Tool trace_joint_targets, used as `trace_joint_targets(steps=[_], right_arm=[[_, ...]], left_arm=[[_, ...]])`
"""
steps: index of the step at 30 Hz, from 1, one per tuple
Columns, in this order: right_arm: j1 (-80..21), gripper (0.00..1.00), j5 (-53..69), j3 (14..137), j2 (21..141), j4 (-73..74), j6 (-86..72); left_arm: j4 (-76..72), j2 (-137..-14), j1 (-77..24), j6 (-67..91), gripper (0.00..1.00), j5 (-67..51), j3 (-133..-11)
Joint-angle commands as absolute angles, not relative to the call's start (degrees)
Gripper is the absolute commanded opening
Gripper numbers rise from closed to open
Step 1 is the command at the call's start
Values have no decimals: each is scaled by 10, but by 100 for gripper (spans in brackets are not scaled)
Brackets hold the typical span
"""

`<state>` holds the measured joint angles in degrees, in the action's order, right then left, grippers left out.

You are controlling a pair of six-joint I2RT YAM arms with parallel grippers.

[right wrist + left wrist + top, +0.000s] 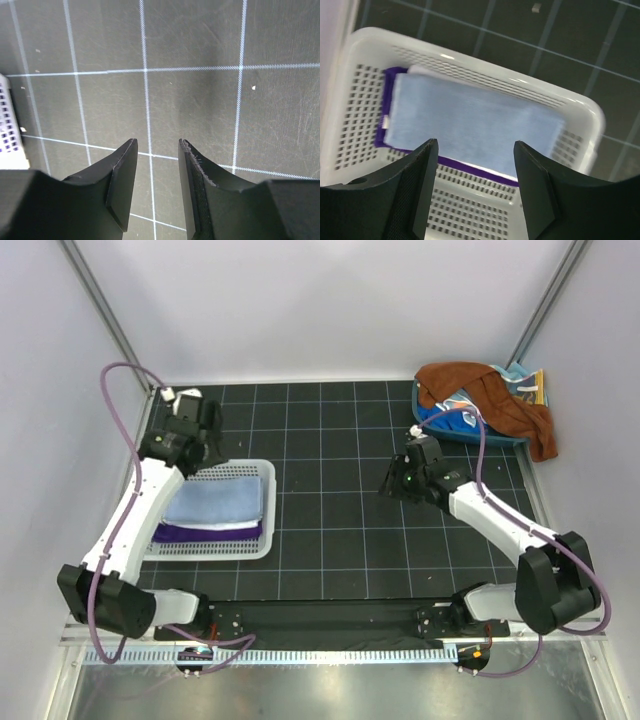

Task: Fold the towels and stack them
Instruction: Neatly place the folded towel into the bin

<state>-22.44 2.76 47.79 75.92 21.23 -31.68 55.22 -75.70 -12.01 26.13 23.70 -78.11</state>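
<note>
The left gripper (476, 150) is hovering, jaws wide and empty, over the white basket (580, 107), where a light blue towel (470, 120) is lying atop a purple towel (480, 171). The right gripper (157, 150) is hanging over the gridded mat (200, 100) (jaws parted, holding nothing). A rust-brown towel (495, 395) is draping a blue bin (435, 424).

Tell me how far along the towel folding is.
Done: a folded light blue towel lies above a purple towel in the white basket. In hand: nothing; the left hand and right hand are open and empty. Left: the rust-brown towel and others heaped on the blue bin, unfolded.
</note>
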Motion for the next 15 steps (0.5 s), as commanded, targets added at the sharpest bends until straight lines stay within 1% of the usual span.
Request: trace_joint_targets(steps=[1, 2, 3, 5, 7, 9, 10, 13, 14, 15], right_arm=[[-228, 46, 27, 513, 724, 214, -305], [-228, 47, 21, 516, 720, 216, -305], [-228, 48, 15, 519, 710, 220, -303], [-228, 49, 6, 519, 698, 221, -301], [-228, 50, 3, 518, 675, 221, -300], [-228, 53, -19, 514, 653, 221, -299], [-228, 56, -22, 512, 645, 222, -298], [-227, 60, -41, 508, 617, 228, -288], [-228, 64, -45, 504, 609, 231, -284], [-228, 66, -59, 501, 602, 233, -284]], left_arm=[[520, -731, -206, 307, 66, 237, -790], [516, -730, -228, 315, 65, 242, -791], [513, -731, -279, 322, 66, 250, -792], [500, -735, -332, 341, 65, 272, -791], [485, -745, -408, 353, 65, 292, -786], [463, -755, -450, 365, 65, 300, -781], [452, -762, -487, 367, 66, 298, -771], [397, -765, -527, 373, 66, 281, -735], [382, -762, -533, 377, 66, 260, -726], [357, -761, -534, 377, 66, 247, -716]])
